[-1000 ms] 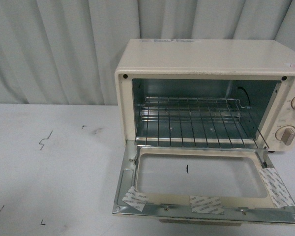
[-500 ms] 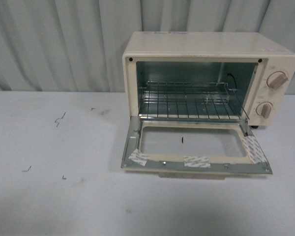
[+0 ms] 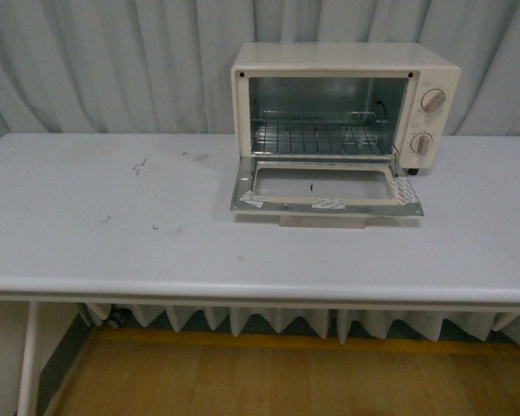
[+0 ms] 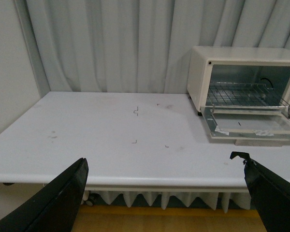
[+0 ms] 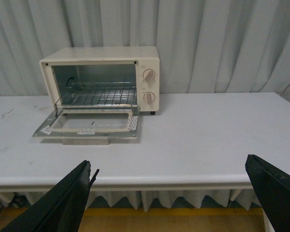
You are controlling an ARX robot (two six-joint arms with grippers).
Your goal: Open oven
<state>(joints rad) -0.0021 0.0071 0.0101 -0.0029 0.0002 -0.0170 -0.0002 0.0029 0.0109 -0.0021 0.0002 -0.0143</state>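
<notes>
Curtain (image 3: 113, 69): grey, pleated, spans the whole back behind the bench.

Bench (image 3: 156, 243): white top, a few small dark marks on its left half; wooden floor (image 3: 243, 381) visible below its front edge.

Oven (image 3: 347, 95): cream-white box standing at the back of the bench, right of centre, near the curtain. Door (image 3: 325, 188) folded fully down, lying flat on the bench, glass window facing up, tape patches on its frame. Wire rack (image 3: 316, 136) inside the cavity. Two round beige knobs (image 3: 432, 100) stacked on the right panel.

Left gripper (image 4: 159, 193): jaws wide apart, holding nothing, off the bench's front edge, well apart from the oven.

Right gripper (image 5: 174, 193): jaws wide apart, holding nothing, likewise short of the bench.
</notes>
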